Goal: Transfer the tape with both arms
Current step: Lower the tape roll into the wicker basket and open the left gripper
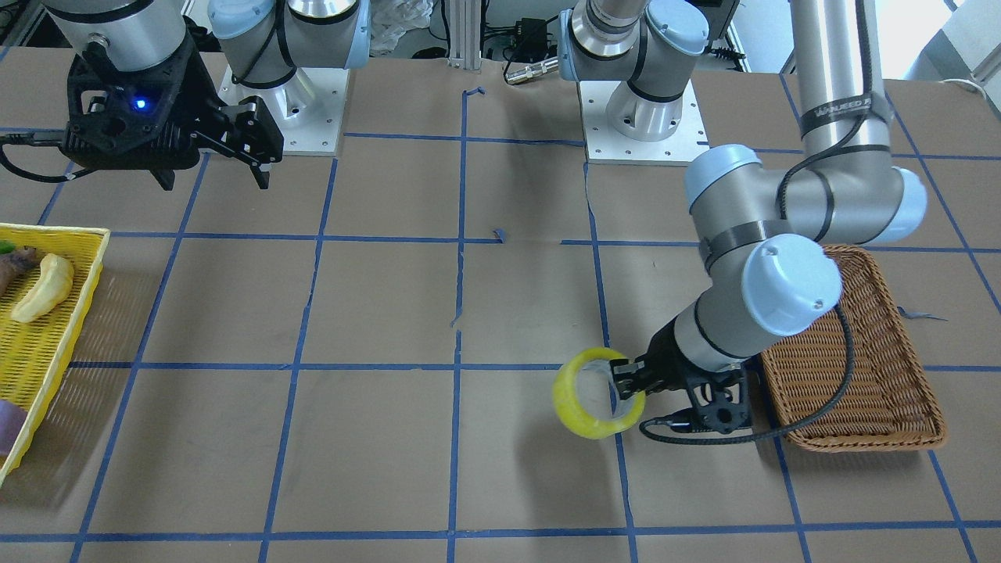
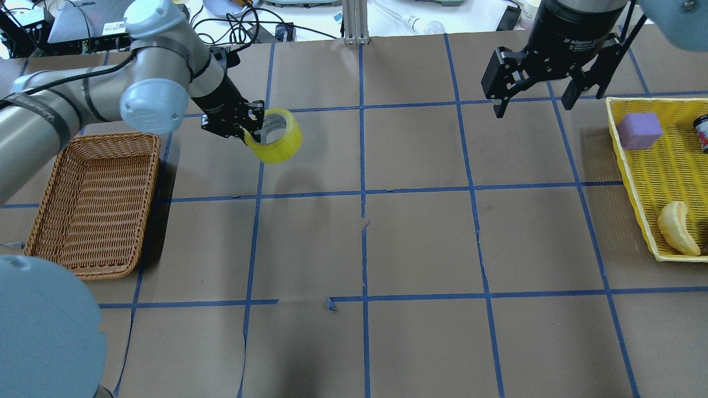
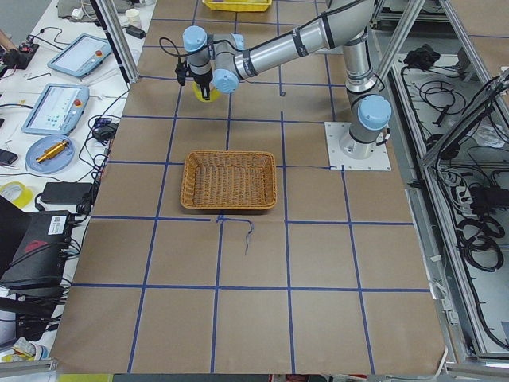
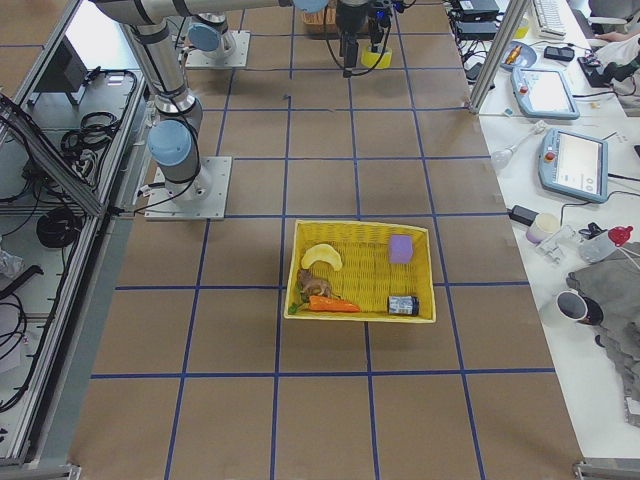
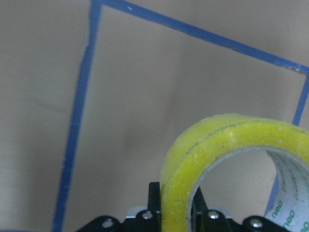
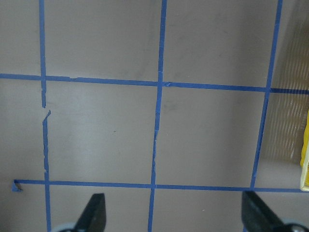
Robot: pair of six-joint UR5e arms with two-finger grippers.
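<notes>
The yellow tape roll hangs in the air above the table, tilted, pinched by its wall in my left gripper. It also shows in the front-facing view with the left gripper shut on its right side, and large in the left wrist view. In the exterior left view the tape is partly hidden under the wrist. My right gripper is open and empty, held high at the far right; its fingertips show spread wide in the right wrist view.
A brown wicker basket lies empty at the left, beside the left arm. A yellow basket at the right holds a banana, a purple block and other items. Blue tape grid lines cover the brown table.
</notes>
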